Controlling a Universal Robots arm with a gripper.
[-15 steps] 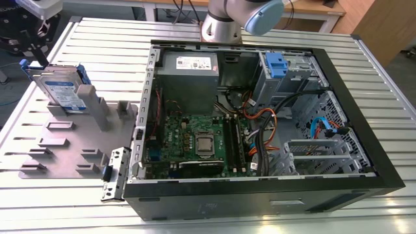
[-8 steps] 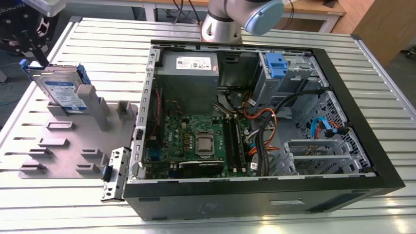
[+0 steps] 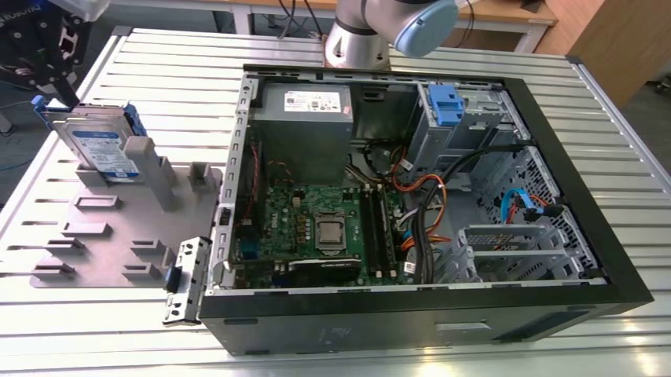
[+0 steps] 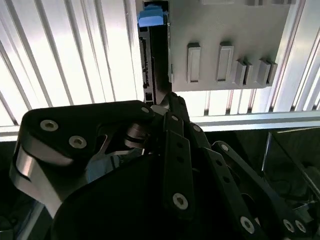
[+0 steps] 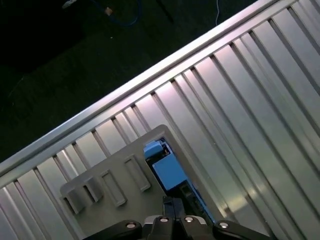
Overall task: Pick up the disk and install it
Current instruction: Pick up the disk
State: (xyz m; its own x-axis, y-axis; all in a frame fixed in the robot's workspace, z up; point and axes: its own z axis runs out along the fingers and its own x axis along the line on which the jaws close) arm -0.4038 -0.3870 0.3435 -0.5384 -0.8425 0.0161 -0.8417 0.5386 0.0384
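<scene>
Silver-grey disk (image 3: 100, 147) stands unpicked in its grey holder (image 3: 115, 228) near the table (image 3: 105, 330) edge, the gripper (image 4: 162, 100) close by with jaws closed on nothing, installing not begun.

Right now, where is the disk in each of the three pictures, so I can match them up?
Exterior view: the disk stands on edge in the grey holder plate, at the exterior view's left.
Second wrist view: seen edge-on, the disk runs along the side of the grey holder plate.
First wrist view: the disk shows blue beside the raised blocks of the grey holder plate.
Shared landmark: the grey holder plate.
</scene>
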